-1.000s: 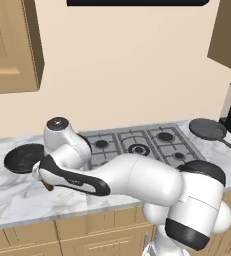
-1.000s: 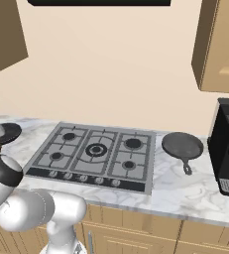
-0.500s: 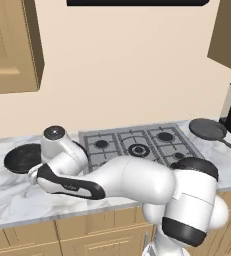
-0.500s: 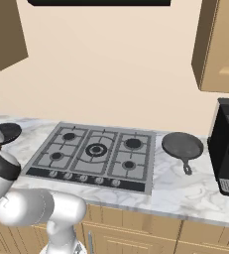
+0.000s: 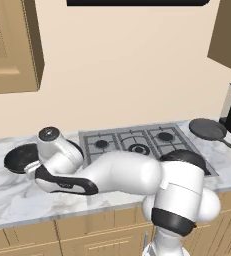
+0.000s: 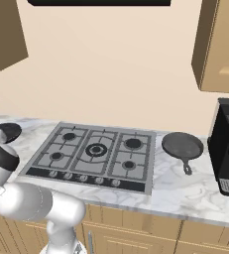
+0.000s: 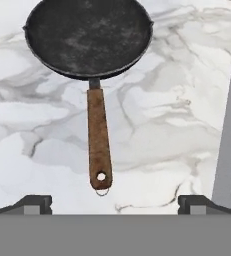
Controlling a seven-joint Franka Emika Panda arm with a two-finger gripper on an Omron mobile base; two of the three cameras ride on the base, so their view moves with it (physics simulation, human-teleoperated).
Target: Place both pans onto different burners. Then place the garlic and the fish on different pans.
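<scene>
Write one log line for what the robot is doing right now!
end effector: open, above wooden handle | black pan: on counter, ungrasped | grey pan: right of cooktop

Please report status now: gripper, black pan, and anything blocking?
Gripper open, above the wooden handle. Black pan on marble counter, not gripped. Nothing blocking.

1. Readable text, labels, brands, numbers, signs: none found.
2. Black pan (image 7: 88,35) with wooden handle, on the marble counter (image 7: 162,130): no marking legible.
3. Cooktop (image 6: 93,151), front knob strip: no legible figures.
4. Dark appliance (image 6: 228,146) at the counter's right end: front panel too small to read.
</scene>
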